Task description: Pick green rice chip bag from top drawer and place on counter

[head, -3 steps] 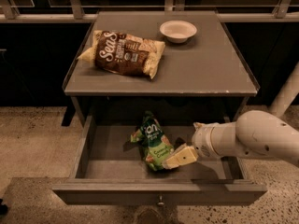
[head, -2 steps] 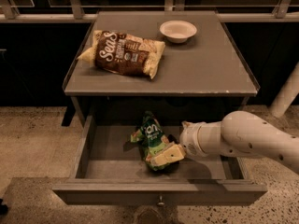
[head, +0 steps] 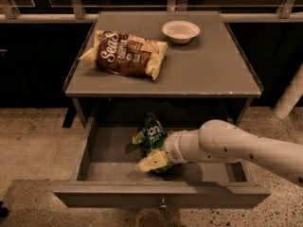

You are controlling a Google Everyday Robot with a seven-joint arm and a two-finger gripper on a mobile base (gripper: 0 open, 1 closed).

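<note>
The green rice chip bag (head: 151, 132) lies crinkled in the middle of the open top drawer (head: 109, 155), towards its back. My gripper (head: 152, 161) reaches in from the right on a cream-white arm and sits at the bag's near lower end, overlapping it. The counter (head: 208, 67) is the dark grey tabletop above the drawer. The drawer's front panel with its small metal knob (head: 163, 204) is at the bottom of the view.
On the counter lie a larger brown-and-cream "Sea" bag (head: 125, 54) at the left and a white bowl (head: 181, 31) at the back. A railing runs behind the counter. Speckled floor surrounds the cabinet.
My arm has pushed further left into the drawer, and the gripper has gone from the bag's right side to its near lower end. The bag has hardly moved.
</note>
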